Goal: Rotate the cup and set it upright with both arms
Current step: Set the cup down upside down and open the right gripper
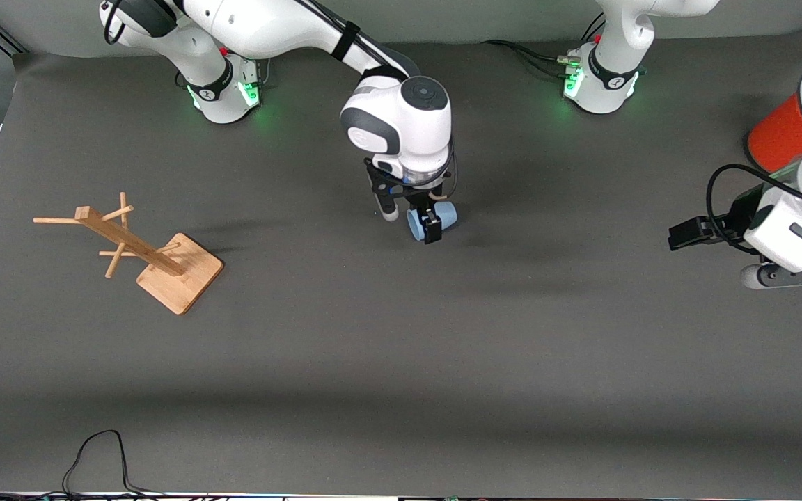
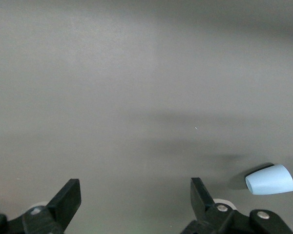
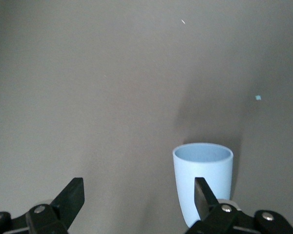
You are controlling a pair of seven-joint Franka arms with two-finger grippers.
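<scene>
The light-blue cup (image 1: 445,216) lies on its side in the middle of the table. My right gripper (image 1: 411,219) is well above it and open. One black finger (image 1: 432,227) hides part of the cup from view, and the cup is not between the jaws. In the right wrist view the cup (image 3: 203,170) shows its open mouth, beside one finger (image 3: 202,195) of the open right gripper (image 3: 136,195). My left gripper (image 1: 756,276) waits open and empty at the left arm's end of the table. The left wrist view shows the open left gripper (image 2: 136,197) and the cup (image 2: 269,179) farther off.
A wooden mug tree (image 1: 143,254) on a square base stands toward the right arm's end of the table. A large orange can (image 1: 780,136) stands at the left arm's end, partly hidden by the left arm. A black cable (image 1: 95,452) lies at the table's near edge.
</scene>
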